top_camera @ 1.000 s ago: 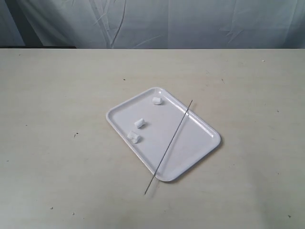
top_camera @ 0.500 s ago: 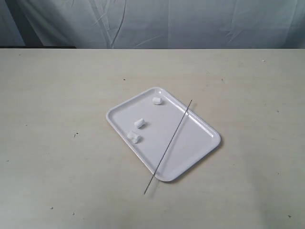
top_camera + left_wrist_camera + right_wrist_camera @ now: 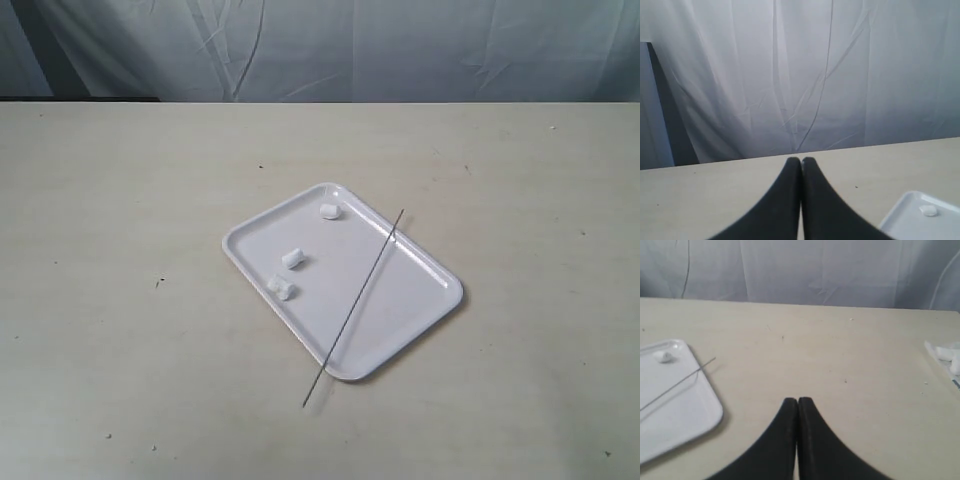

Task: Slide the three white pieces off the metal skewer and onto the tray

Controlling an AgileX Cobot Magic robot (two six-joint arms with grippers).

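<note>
The white tray (image 3: 400,300) lies mid-table, turned at an angle. Three white pieces rest loose on it: one near the far corner (image 3: 329,211), one in the middle (image 3: 293,260), one by the left rim (image 3: 281,288). The metal skewer (image 3: 356,302) lies bare across the tray, its near tip on the table beyond the rim. Neither arm appears in the exterior view. My left gripper (image 3: 801,160) is shut on nothing, above the table beside the tray's corner (image 3: 905,215). My right gripper (image 3: 798,400) is also shut and empty, apart from the tray (image 3: 695,410) and skewer (image 3: 680,382).
A pale curtain (image 3: 320,45) hangs behind the beige table (image 3: 120,300). In the right wrist view a small heap of white bits (image 3: 947,356) lies at the table's edge.
</note>
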